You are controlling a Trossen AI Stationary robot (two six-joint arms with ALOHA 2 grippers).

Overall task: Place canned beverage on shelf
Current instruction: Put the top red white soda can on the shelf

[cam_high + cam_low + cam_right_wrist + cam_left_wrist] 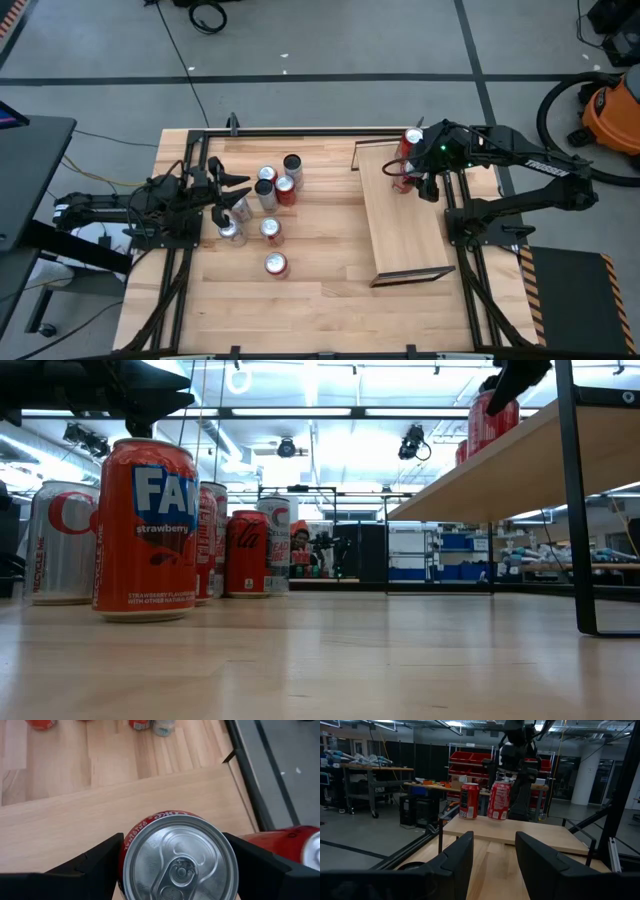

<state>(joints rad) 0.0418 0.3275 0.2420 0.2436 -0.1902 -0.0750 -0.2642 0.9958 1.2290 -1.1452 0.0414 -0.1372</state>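
The red Coca-Cola can (177, 855) is sitting pinched in our right gripper (175, 865) over the shelf (405, 220), while we are seeing our left gripper (492, 857) spread, empty.

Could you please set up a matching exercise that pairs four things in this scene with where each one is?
Things:
1. red soda can in the right gripper
2. second red can
3. orange strawberry Fanta can
4. left gripper

Places:
A. on the tabletop among the can cluster
B. over the light-wood shelf, between dark fingers
C. standing on the shelf's far end
D. open above the can cluster, holding nothing

Pairs: 1-B, 2-C, 3-A, 4-D
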